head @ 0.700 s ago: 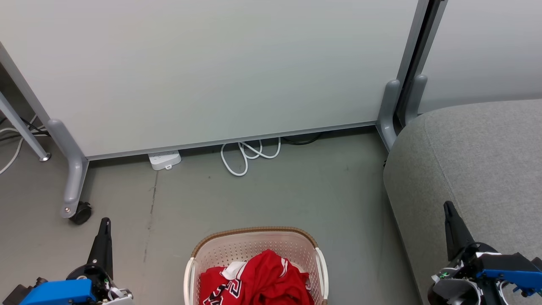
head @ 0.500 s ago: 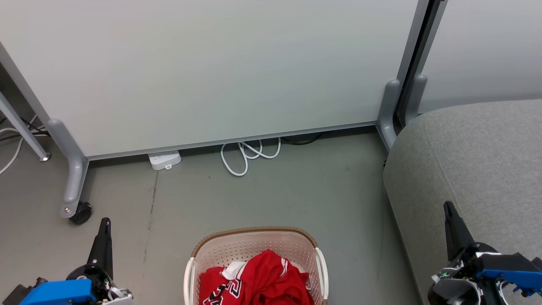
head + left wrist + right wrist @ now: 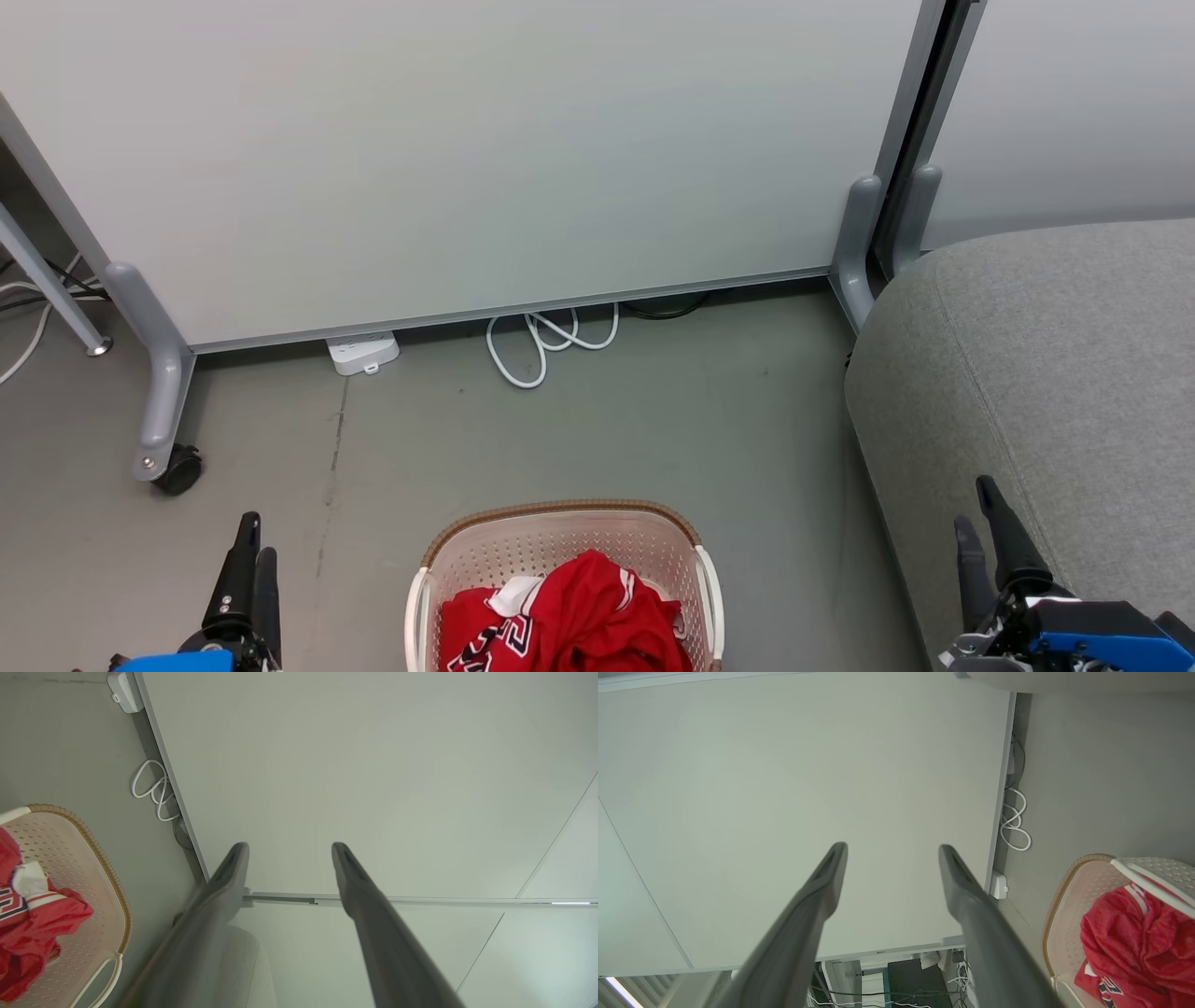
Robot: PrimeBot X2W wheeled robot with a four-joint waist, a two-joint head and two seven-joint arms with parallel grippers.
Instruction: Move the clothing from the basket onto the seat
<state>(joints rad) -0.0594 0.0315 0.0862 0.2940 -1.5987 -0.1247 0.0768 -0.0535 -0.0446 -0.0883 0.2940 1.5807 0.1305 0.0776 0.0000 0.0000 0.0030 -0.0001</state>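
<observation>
Head view puts the clothing (image 3: 569,611), a crumpled red pile with white trim and black-and-white lettering, inside the basket (image 3: 560,511) on the floor, between the two grippers and slightly behind their fingertips. The seat (image 3: 1055,355) lies just beside the right gripper (image 3: 973,504), on its outer side, and well apart from the left gripper (image 3: 258,537).

Both grippers have their fingers spread and hold nothing. Each wrist view shows a clear gap between the pair, which points toward the pale wall panel (image 3: 467,140).

The step in hand looks like the first reach. It would go best if the right gripper, the one nearer the seat, swung inward over the pile's highest fold. It should bite deep into bunched fabric, not trim, then lift clear of the basket's edge before carrying outward.

Counted: one basket, one seat, two grippers and one red pile; how many garments it holds I cannot tell. Beyond the fingertips lie one white cable coil (image 3: 546,345) and one power strip (image 3: 362,353).
</observation>
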